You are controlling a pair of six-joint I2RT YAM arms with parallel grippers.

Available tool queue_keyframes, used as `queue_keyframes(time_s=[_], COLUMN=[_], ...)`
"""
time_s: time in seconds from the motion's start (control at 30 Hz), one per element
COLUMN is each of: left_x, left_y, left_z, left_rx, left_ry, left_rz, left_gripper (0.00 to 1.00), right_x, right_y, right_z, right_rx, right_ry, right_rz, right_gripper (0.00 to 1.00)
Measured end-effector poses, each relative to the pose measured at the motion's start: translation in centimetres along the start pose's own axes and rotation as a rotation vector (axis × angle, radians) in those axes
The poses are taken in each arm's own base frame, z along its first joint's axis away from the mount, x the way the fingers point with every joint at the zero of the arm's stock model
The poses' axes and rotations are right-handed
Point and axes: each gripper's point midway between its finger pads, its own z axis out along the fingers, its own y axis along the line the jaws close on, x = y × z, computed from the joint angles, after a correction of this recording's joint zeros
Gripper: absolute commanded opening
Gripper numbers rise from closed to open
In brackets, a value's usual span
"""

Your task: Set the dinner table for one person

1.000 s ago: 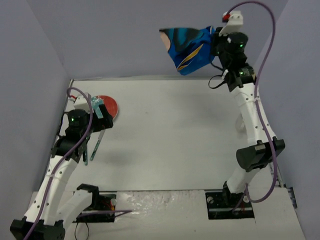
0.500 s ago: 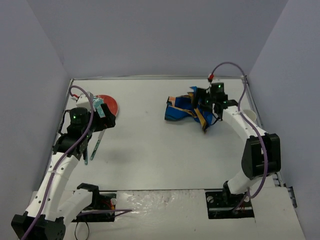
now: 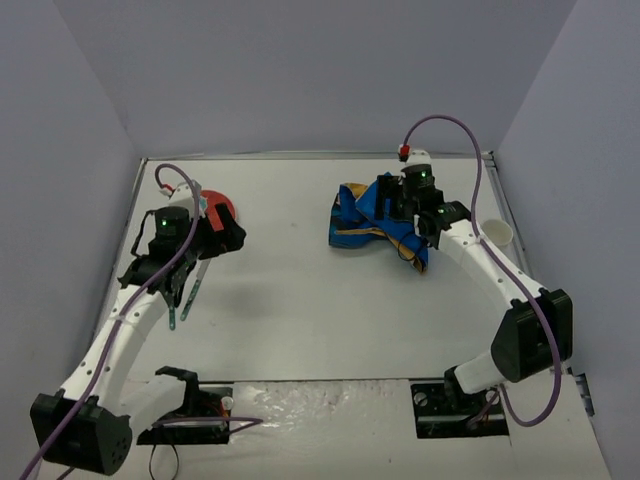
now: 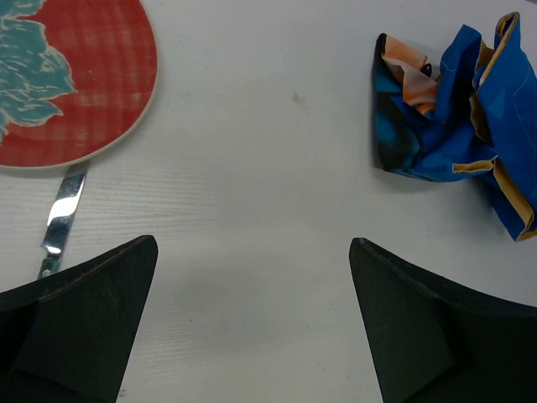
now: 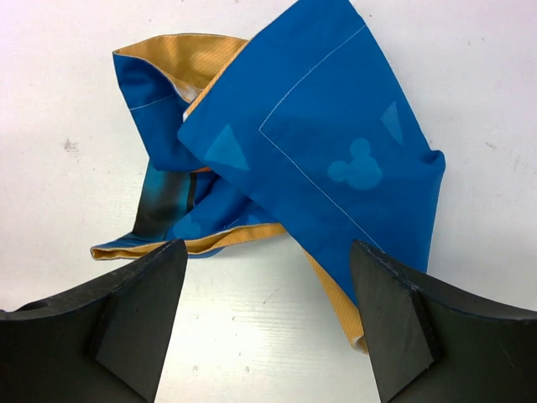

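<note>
Placemat (image 3: 375, 222) down from midair, crumpled on dinner table (image 3: 330, 310); both jaws wide, empty; Mickey print (image 5: 357, 164) seemingly wrist-view only.

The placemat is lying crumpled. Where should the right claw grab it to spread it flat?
Take the placemat by the free corner of its top flap, coming straight down from above with the right claw. That flap lies flat over the twisted folds, so lifting it should probably unroll the rest.

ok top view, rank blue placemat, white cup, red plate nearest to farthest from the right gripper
1. blue placemat, directly under the right gripper
2. white cup, at the right edge
3. red plate, far left
</note>
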Motion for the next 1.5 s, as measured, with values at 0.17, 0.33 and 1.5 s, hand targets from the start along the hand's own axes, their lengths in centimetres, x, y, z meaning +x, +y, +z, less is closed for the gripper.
queue_keyframes(time_s=[0.17,0.33,1.5], left_x=[1.8,3.3,14.8], left_y=[-1.6,-4.1,-20.3], left_z=[3.2,6.7,19.7], left_rx=[0.047,0.092,0.124], left_ry=[0.086,0.172,0.533], left_rz=[-0.037,-0.137,-0.906], left_gripper=[0.97,0.97,0.0], right_x=[-1.0,-1.6,-1.4], right_y=[2.4,5.3,-1.2], right_z=[1.2,3.8,-6.3], right_rx=[0.005,-0.018,0.136], right_ry=[0.0,0.002,-0.13], right_rz=[-0.092,-0.181,-0.138], right_gripper=[0.75,0.76,0.76])
